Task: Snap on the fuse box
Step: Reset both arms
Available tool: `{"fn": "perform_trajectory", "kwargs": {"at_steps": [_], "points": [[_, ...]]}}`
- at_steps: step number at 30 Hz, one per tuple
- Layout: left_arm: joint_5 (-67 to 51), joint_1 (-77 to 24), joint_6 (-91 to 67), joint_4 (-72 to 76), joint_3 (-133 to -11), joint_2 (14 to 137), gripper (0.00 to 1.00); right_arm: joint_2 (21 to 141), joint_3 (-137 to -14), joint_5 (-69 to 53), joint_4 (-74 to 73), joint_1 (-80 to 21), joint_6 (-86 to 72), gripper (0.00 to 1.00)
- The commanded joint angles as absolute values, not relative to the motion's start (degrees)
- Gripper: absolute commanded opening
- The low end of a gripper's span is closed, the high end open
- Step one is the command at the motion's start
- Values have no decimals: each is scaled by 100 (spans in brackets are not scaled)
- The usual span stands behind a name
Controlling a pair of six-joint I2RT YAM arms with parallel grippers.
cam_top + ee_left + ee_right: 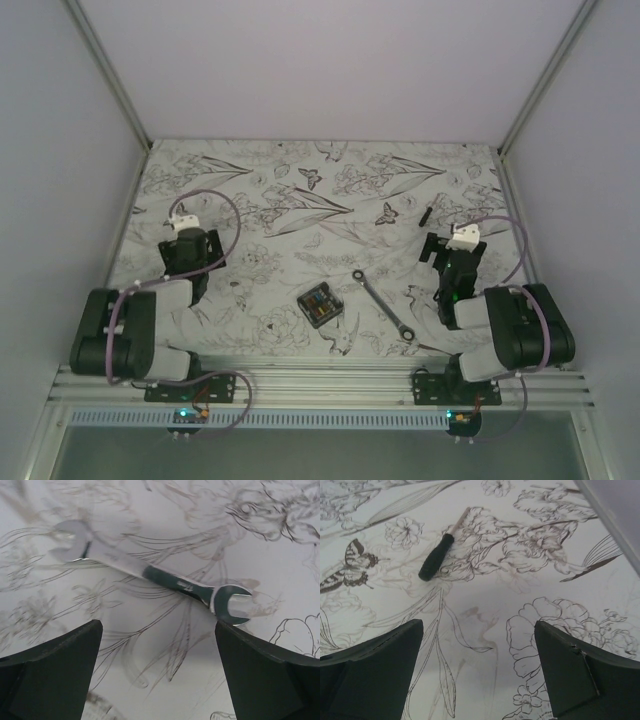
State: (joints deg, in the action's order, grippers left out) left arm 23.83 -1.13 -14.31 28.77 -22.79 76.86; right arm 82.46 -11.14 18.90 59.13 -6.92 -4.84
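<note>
The fuse box [321, 303] is a small black square box with tiny orange and blue fuses showing inside. It lies on the flowered table cover, near the front middle, between the two arms. It shows in neither wrist view. My left gripper [186, 238] hovers at the left, well apart from the box; in the left wrist view [157, 670] it is open and empty. My right gripper [447, 246] hovers at the right, also apart from the box; in the right wrist view [477, 670] it is open and empty.
A silver wrench [383, 305] lies just right of the fuse box. The left wrist view shows a silver open-ended wrench [150, 572] ahead of the fingers. A small black stick [425, 214] lies beyond the right gripper, also seen in the right wrist view [436, 557]. Walls enclose the table.
</note>
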Motion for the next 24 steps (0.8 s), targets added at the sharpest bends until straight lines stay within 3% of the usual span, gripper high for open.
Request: {"fn": "perform_trajectory", "kwargs": {"at_steps": [1,4,24], "points": [[1206,-201,-472,4133,-2344,8383,100,8546,-1350,1534,6627,-633,-302,99],[415,-161,-167,4765,-2159,8644,100,8567,-1416,1296,6518,-454,-381,99],[352,-141,-158,4770,-2171,8648,100,8578,-1406,1285,6585,-445,-384,99]]}}
